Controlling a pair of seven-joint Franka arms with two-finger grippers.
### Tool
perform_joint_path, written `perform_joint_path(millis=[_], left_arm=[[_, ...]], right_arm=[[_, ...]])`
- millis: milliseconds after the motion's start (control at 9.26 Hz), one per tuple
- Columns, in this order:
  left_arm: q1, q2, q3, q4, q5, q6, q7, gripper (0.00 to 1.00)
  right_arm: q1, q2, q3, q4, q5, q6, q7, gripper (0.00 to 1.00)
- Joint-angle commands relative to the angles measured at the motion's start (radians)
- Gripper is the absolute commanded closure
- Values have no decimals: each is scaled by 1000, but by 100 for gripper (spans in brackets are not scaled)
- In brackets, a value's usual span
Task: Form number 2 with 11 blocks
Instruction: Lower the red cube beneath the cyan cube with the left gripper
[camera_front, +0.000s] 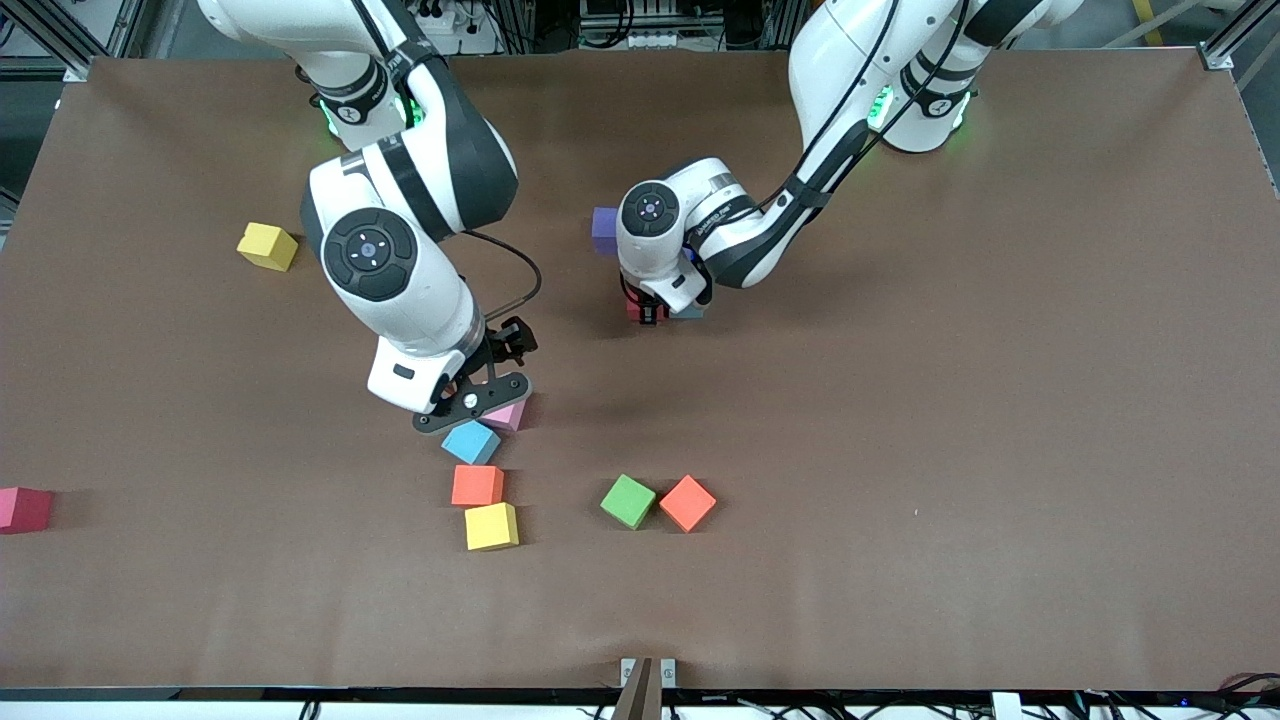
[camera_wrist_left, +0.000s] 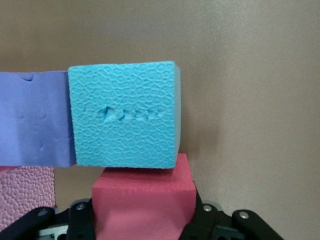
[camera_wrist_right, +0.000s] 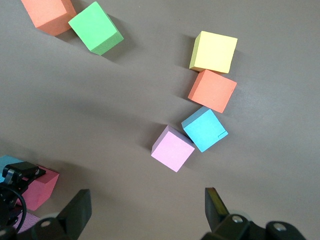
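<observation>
At the right arm's end of the tabletop (camera_front: 900, 450), a deep pink cube (camera_front: 22, 508) sits at the edge, well apart from the right hand (camera_front: 470, 400). A yellow cube (camera_front: 267, 246) lies closer to that hand, though still clear of it.

The right hand hangs released over the tabletop, and its fingers (camera_wrist_right: 75, 212) stand wide with nothing between them. Just off its fingertips lie a pale pink cube (camera_front: 508, 413) and a light blue cube (camera_front: 471, 441), touching at a corner. An orange cube (camera_front: 477, 485) and a second yellow cube (camera_front: 491, 526) follow in a loose line leading away from the hand.

Out in front of the left hand a green cube (camera_front: 628, 501) lies just beside a second orange cube (camera_front: 687, 502). A purple cube (camera_front: 604, 230) sits near the left arm's wrist.

The left hand (camera_front: 648, 312) is down at the tabletop, clenched on a red cube (camera_wrist_left: 142, 200), which sits between its fingers (camera_wrist_left: 202, 217). Straight ahead of the fingertips, the red cube meets a second light blue cube (camera_wrist_left: 124, 117). That cube sits flush against a second purple cube (camera_wrist_left: 32, 125). Beside the red cube and apart from it, close to one finger, lies another pink cube (camera_wrist_left: 25, 192). This is the start of the number 2.
</observation>
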Motion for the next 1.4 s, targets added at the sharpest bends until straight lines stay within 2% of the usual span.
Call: perform_joint_path(millis=[0, 540, 648, 756, 864, 1297], left_arm=[[-4, 1, 2, -17, -11, 14, 12, 100], [-2, 3, 2, -28, -11, 16, 38, 100], [-1, 3, 2, -29, -11, 23, 47, 80], [1, 3, 2, -28, -11, 25, 49, 31], [-2, 3, 2, -28, -12, 24, 50, 27], [-2, -6, 2, -28, -14, 14, 44, 27]], right_arm=[[-8, -27, 10, -28, 11, 7, -9, 0], [-10, -27, 19, -28, 11, 8, -9, 0], [-10, -27, 19, -28, 11, 8, -9, 0], [-10, -27, 19, -28, 11, 8, -9, 0], [-10, -27, 19, -28, 11, 8, -9, 0], [-10, -27, 19, -28, 11, 7, -9, 0]])
